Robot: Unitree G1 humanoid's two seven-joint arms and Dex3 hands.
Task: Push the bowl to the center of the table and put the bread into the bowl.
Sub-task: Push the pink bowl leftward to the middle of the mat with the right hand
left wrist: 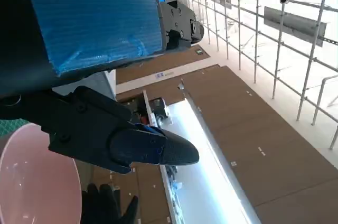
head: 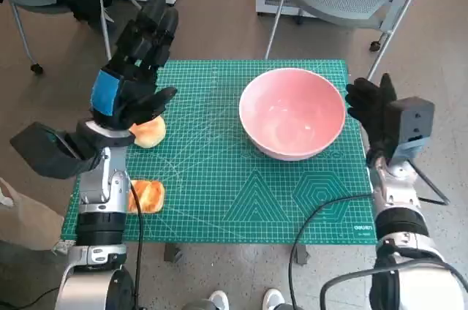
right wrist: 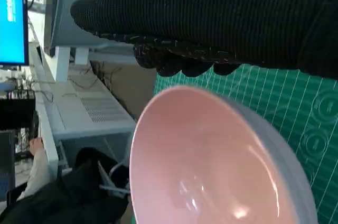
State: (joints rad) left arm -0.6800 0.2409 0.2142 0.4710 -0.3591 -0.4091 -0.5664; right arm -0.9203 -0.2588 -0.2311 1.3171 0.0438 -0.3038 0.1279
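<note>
Pink, smooth-glazed round bowl (head: 292,113) sits on the green gridded cutting mat (head: 219,186), toward the mat's right side, short of centre. Head view: our gloved right hand (head: 371,109) is just beside the bowl's right rim, fingers apart, holding nothing. Our blue-taped left hand (head: 135,69) hovers over a golden bread roll (head: 149,132), fingers spread, empty. A second toasted bread piece (head: 147,196) lies nearer the mat's front left.

Left wrist view: bowl edge visible, fingers loose.

Right wrist view: glove close above the bowl's outer wall; contact unclear.

Judgement: we should press low on the wall, pushing steadily leftward so the bowl slides without tipping.
</note>
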